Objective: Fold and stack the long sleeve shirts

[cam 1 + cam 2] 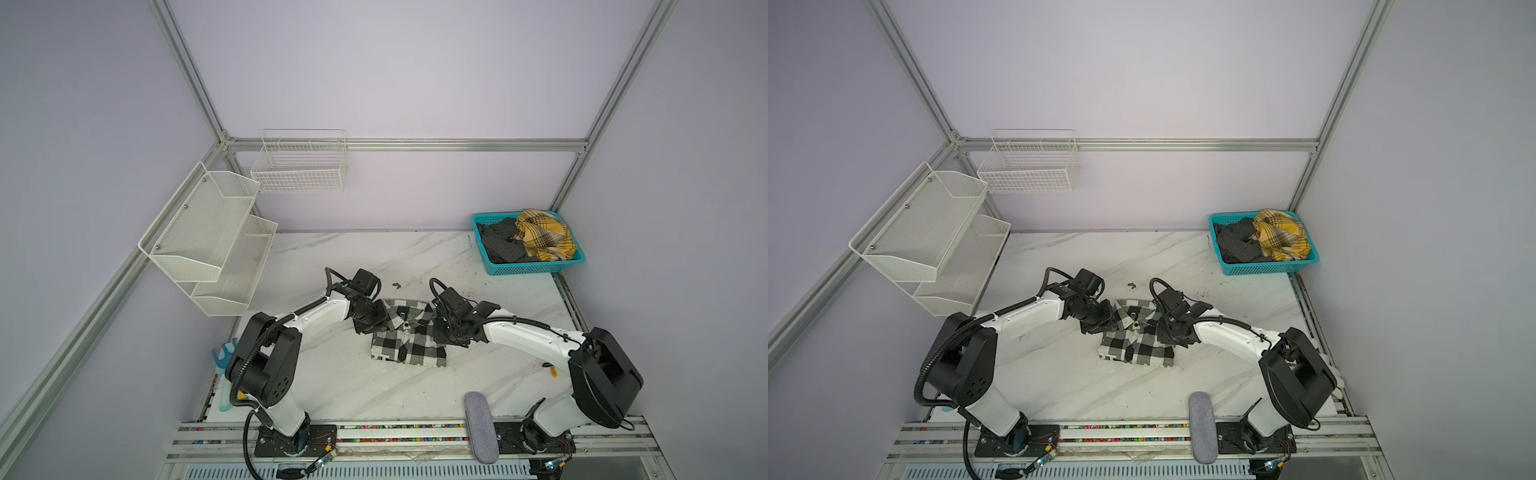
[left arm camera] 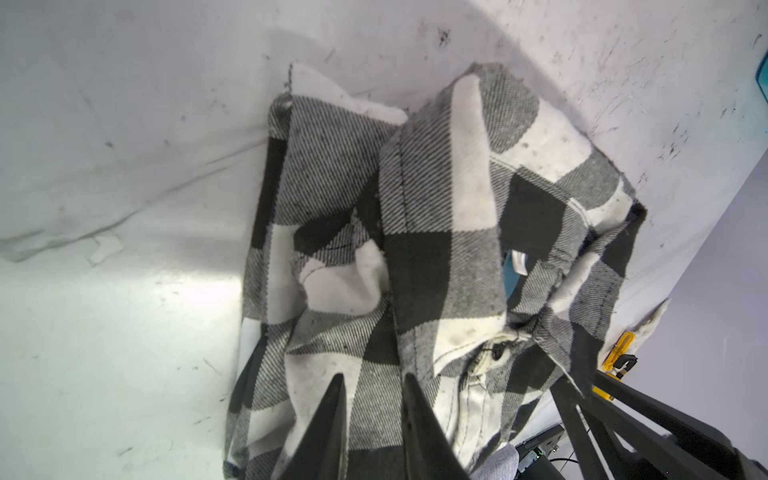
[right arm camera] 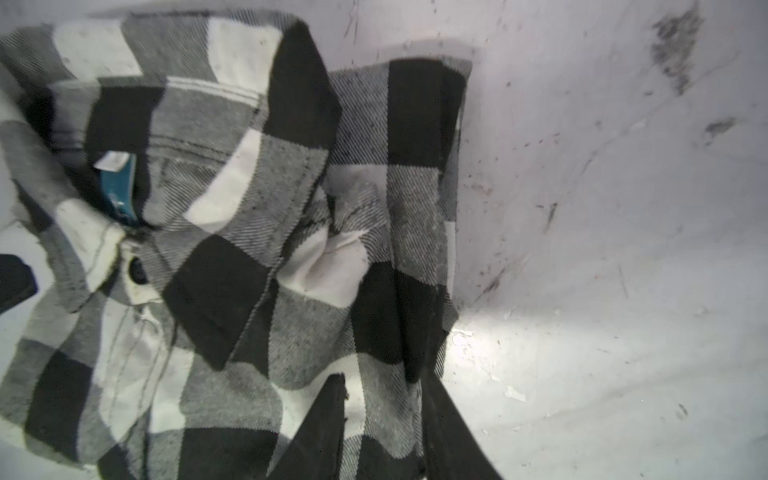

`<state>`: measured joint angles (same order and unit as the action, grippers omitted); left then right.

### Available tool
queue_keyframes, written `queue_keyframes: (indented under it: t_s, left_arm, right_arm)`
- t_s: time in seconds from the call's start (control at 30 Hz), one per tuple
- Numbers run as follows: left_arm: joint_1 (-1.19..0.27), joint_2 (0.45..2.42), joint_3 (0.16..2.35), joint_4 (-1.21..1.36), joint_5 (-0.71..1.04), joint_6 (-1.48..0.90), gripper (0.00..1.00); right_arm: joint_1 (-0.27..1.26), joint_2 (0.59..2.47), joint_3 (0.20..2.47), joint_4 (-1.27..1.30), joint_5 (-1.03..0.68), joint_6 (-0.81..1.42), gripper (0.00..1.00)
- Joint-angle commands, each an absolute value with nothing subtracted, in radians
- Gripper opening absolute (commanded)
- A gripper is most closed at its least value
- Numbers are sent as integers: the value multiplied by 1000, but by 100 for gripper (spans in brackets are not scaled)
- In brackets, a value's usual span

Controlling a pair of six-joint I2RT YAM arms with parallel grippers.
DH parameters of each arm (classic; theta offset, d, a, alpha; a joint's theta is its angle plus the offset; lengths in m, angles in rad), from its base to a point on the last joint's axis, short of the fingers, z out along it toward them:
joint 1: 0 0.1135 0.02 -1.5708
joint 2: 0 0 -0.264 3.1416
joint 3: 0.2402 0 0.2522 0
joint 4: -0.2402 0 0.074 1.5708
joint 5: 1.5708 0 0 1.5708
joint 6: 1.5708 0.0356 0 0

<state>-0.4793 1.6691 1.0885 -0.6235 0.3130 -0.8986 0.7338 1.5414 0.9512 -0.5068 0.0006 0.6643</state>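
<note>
The left gripper (image 2: 374,378) hangs over one shoulder of the black-and-white checked shirt (image 1: 409,340), jaws a narrow slot apart and nothing visibly pinched between them. The right gripper (image 3: 384,378) sits at the shirt's opposite shoulder, jaws likewise narrow. The shirt's side edge runs along one of its fingers, and from where I stand I cannot tell whether cloth is gripped or merely lies under the tips.

Between the two, the shirt rests on the marble table (image 1: 374,257) as a rough rectangle, collar (image 1: 405,313) turned away from the arm bases, buttons up, no sleeve trailing out. Well beyond the shirt, on the right arm's side, a teal basket (image 1: 536,270) holds a crumpled yellow plaid shirt (image 1: 544,237) and a dark grey shirt (image 1: 498,245).

The work in hand looks like squaring off the fold's collar end, with two garments not yet begun. Done well, both grippers would let go fully and rise straight up, so no fingertip snags the soft weave and drags a corner open. Any last tuck should press both shoulders evenly, keeping the side edges parallel for a stack that sits flat.
</note>
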Motion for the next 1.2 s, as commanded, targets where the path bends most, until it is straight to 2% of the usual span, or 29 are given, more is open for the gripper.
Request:
queue_keyframes:
  t_s: [0.0,0.1,0.33,0.5,0.67,0.77,0.87,0.97,1.07,1.17]
  left_arm:
    - [-483,1694,1207,-628,329,-882,24]
    - [-483,1738,1222,-624,323,-877,24]
    - [-483,1817,1170,-598,293,-872,21]
    - [-481,1810,1113,-581,282,-876,20]
    - [-482,1793,1095,-580,303,-873,21]
    - [-483,1750,1113,-583,342,-873,31]
    - [-483,1650,1154,-634,319,-863,46]
    - [-482,1559,1195,-697,273,-846,50]
    - [-483,1533,1210,-715,316,-843,37]
    - [-504,1554,1193,-713,375,-853,26]
  right_arm:
    - [736,1555,950,-491,-13,655,28]
    - [736,1560,948,-509,20,678,17]
    - [721,1557,885,-491,41,678,0]
    - [685,1522,845,-508,87,704,0]
    - [658,1453,805,-468,14,675,0]
    - [658,1449,850,-518,36,660,0]
    - [662,1381,917,-541,28,629,13]
    - [700,1379,1004,-565,18,621,24]
    - [744,1426,1097,-579,36,623,33]
    - [749,1493,1167,-558,34,623,36]
